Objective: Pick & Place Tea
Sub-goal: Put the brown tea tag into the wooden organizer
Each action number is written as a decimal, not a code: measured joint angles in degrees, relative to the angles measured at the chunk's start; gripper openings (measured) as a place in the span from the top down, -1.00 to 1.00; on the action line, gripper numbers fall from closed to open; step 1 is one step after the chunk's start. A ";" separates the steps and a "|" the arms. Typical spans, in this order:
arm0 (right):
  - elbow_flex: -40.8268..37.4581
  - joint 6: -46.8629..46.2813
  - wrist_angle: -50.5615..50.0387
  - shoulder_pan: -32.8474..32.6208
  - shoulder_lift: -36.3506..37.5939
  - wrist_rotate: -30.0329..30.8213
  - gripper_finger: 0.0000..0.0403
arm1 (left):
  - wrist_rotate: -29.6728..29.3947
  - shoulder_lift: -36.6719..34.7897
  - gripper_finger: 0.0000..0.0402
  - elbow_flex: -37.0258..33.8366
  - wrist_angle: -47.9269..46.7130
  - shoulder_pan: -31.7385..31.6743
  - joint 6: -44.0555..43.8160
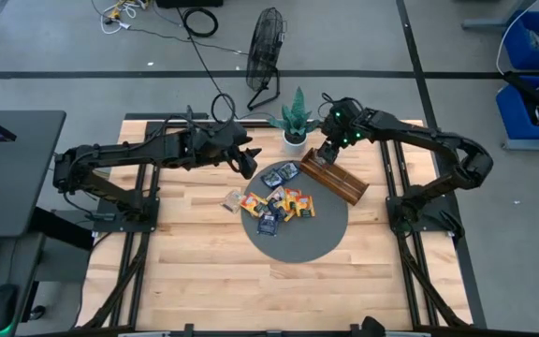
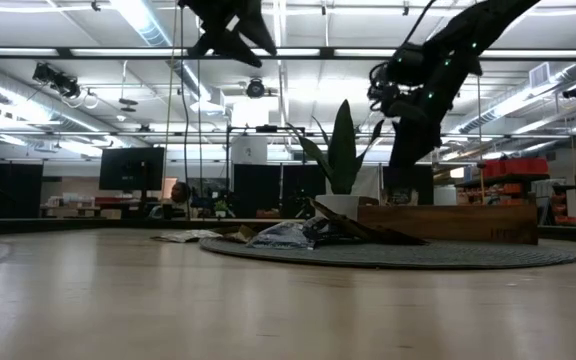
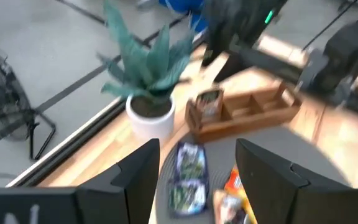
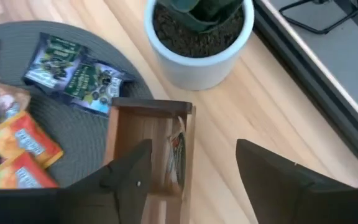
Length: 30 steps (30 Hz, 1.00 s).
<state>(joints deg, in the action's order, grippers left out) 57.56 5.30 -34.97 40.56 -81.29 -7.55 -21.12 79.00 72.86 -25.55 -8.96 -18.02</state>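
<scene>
Several tea sachets, orange and dark blue, lie in a loose heap point(image 1: 277, 202) on a round grey mat point(image 1: 299, 236). A pale one point(image 1: 231, 198) lies just off the mat's left edge. One sachet point(image 4: 178, 155) stands on its edge in the end compartment of the long wooden tray point(image 1: 335, 176). My right gripper point(image 4: 191, 180) hangs open above that compartment and touches nothing. My left gripper point(image 3: 197, 180) is open too. It is held high just beyond the mat's far left edge, to the left of two dark sachets point(image 3: 188, 177).
A potted plant in a white pot point(image 1: 295, 126) stands close behind the tray's far end, next to my right gripper. A floor fan point(image 1: 266, 51) stands beyond the table's far edge. The near half of the table point(image 1: 251, 290) is bare wood.
</scene>
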 joint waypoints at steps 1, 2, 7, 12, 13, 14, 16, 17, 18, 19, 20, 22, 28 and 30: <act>0.07 -0.07 -1.11 0.00 1.11 0.00 -0.19 | 0.00 0.00 -0.07 0.00 -1.48 0.20 -0.52; 0.07 -0.09 -2.40 0.02 2.31 0.04 -0.19 | 0.00 0.00 -0.07 0.00 -2.90 0.27 -0.99; 0.07 -3.20 -8.33 -0.21 9.21 0.02 -0.15 | -0.01 0.00 -0.07 -0.69 -10.32 0.60 -4.19; 0.07 -9.24 -8.90 -2.55 17.12 -0.02 -0.12 | 1.07 0.00 -0.07 -6.77 -12.13 0.56 -6.92; 0.07 -10.65 -8.55 -3.23 18.63 -0.21 -0.12 | 2.48 0.00 -0.07 -8.47 -11.71 0.37 -7.28; 0.07 -12.12 -8.09 -3.84 19.94 -0.74 -0.12 | 4.32 0.00 -0.07 -10.33 -10.99 0.16 -7.72; 0.07 -14.87 -7.01 -5.27 22.23 -1.37 -0.12 | 7.26 0.02 -0.07 -14.26 -9.43 -0.27 -9.45; 0.07 -16.07 -6.38 -6.02 23.12 -1.49 -0.12 | 7.80 0.02 -0.07 -16.04 -8.24 -0.48 -10.11; 0.07 -17.10 -5.78 -6.80 23.89 -1.49 -0.12 | 7.89 0.02 -0.07 -17.74 -7.37 -0.62 -10.60; 0.07 -17.78 -5.03 -7.73 24.57 -1.49 -0.12 | 8.13 0.02 -0.07 -19.24 -7.11 -1.01 -11.82; 0.07 -18.56 -4.34 -8.61 24.95 -1.49 -0.12 | 9.26 0.04 -0.07 -20.56 -7.12 -1.78 -13.59; 0.07 -19.60 -3.06 -10.52 25.26 -0.59 -0.12 | 13.38 0.82 -0.07 -22.55 -6.59 -3.76 -17.56; 0.07 -19.98 -0.20 -15.03 23.63 2.31 -0.12 | 17.60 3.19 -0.07 -26.38 -2.34 -5.25 -18.85; 0.07 -20.46 0.76 -15.85 22.90 2.58 -0.12 | 17.74 4.84 -0.06 -26.38 -1.22 -4.70 -18.84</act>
<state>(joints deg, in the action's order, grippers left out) 57.63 -15.15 -34.21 24.70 -58.39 -4.97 -3.39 83.84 46.48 -26.76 -13.66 -36.85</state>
